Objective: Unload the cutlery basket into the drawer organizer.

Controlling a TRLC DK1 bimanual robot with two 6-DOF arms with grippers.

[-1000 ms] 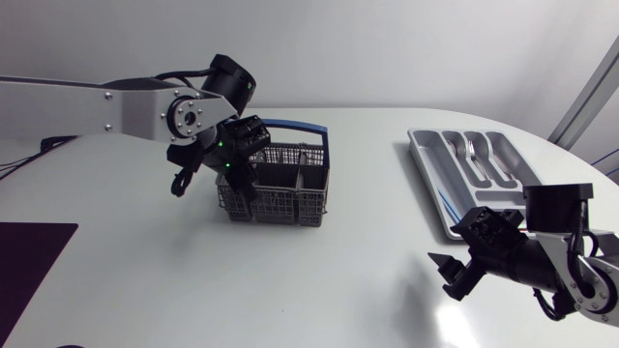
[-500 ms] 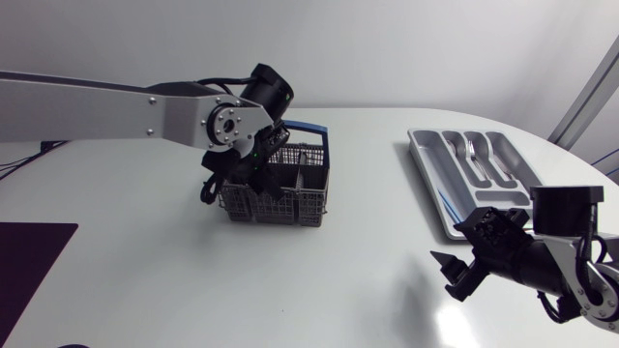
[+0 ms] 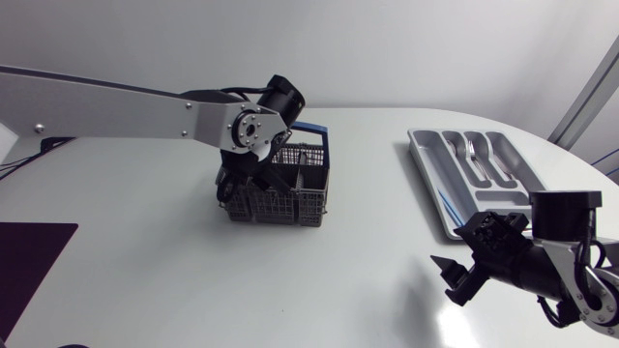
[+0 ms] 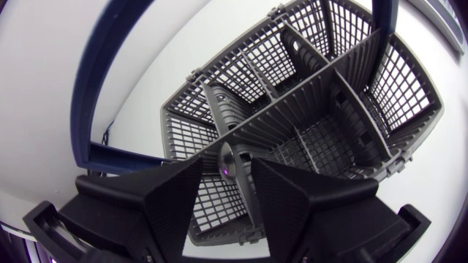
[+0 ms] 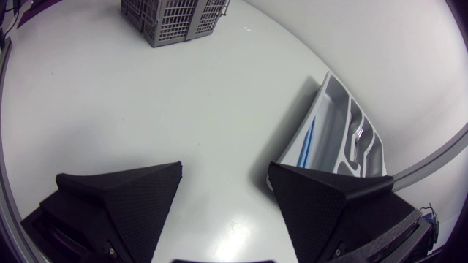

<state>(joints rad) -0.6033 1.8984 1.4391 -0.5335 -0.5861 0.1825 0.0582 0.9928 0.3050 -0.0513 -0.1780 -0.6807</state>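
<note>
The grey mesh cutlery basket (image 3: 295, 193) with a blue handle stands at the table's middle. My left gripper (image 3: 242, 182) hangs over its left end. In the left wrist view the left gripper (image 4: 227, 174) is open with a narrow gap, just above the basket (image 4: 322, 109). A small rounded metal end (image 4: 227, 156) shows between the fingertips at the divider, touching neither; I cannot tell what it is. The compartments that show look empty. The grey drawer organizer (image 3: 437, 169) lies at the right and holds cutlery (image 3: 474, 150). My right gripper (image 3: 453, 275) is open over bare table near the front right.
In the right wrist view the right gripper (image 5: 225, 175) spreads wide over white table, with the organizer (image 5: 333, 109) ahead of it and the basket (image 5: 175, 18) far off. A blue-handled piece (image 5: 307, 142) lies in the organizer's long slot. A dark mat (image 3: 29, 261) sits at the front left.
My left gripper has turned and shifted slightly over the basket's left end. The right arm has barely shifted.
</note>
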